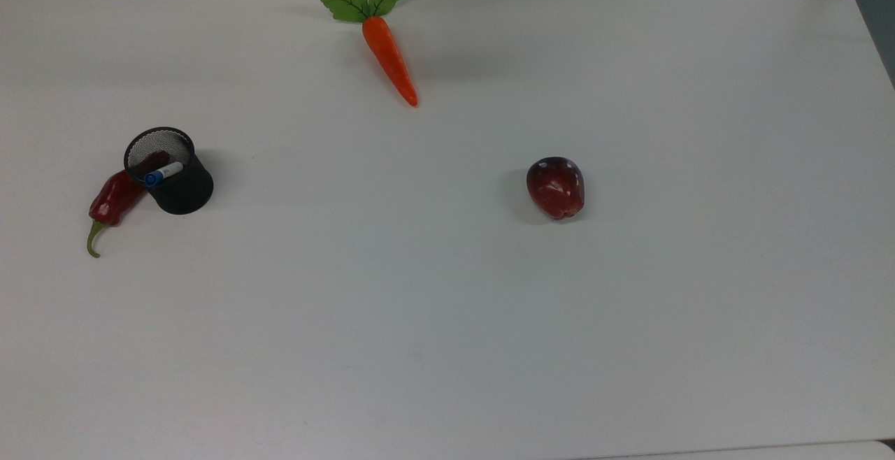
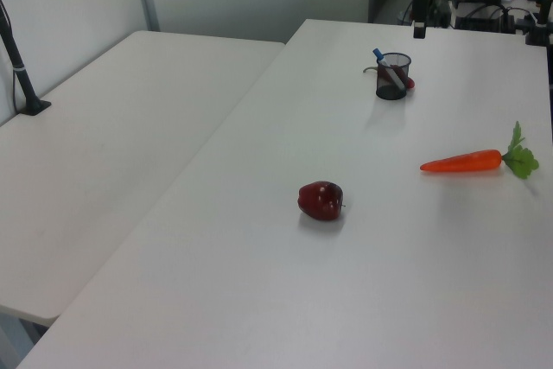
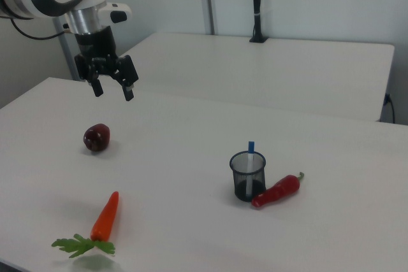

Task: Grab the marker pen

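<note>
Marker pen [image 1: 163, 173]: white barrel, blue cap, leaning in mesh cup [image 1: 180, 191], probably cap-up.

marker pen [image 1: 163, 173] in cup [image 1: 180, 191], chilli [image 1: 112, 201] touching

Bright even overhead light, soft faint shadows on the white table [image 1: 447, 306], mild graininess

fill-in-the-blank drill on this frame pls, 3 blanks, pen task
1. The marker pen stands inside the black mesh ____.
2. The chilli pepper leans against the outside of the ____.
3. The gripper hangs in the air with its fingers ____, holding nothing.

Missing words: cup; cup; open
</note>
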